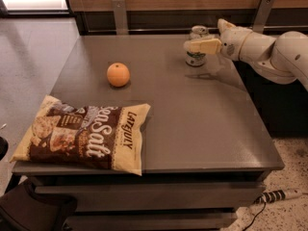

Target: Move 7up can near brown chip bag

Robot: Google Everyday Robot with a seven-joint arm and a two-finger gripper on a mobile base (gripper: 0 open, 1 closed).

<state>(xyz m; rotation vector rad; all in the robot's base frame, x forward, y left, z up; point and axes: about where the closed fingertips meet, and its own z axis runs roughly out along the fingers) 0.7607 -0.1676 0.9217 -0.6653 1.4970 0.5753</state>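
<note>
Hand at the 7up can, chip bag far off

Hand (196,41) sits at the far right part of the counter (207,124), reaching in from the right of the view on a white arm (269,52). The 7up can (195,58) stands upright on the counter right at the hand, with its base on the surface. The hand's cream tip lies across the front of the can's upper half, and the can's silver top shows just behind it. How wide the hand stands, and whether it has truly clamped the can, I cannot tell from this angle.

Left of the hand and a little nearer the camera, well apart from it, an orange (118,74) rests alone on the counter. Farther still from the hand, at the near left corner, the brown chip bag (84,137) lies flat, its cream-yellow end pointing toward the middle of the counter. The orange lies roughly between the hand and the bag. Below the hand's side of the counter, a power strip (280,195) lies on the speckled floor.
</note>
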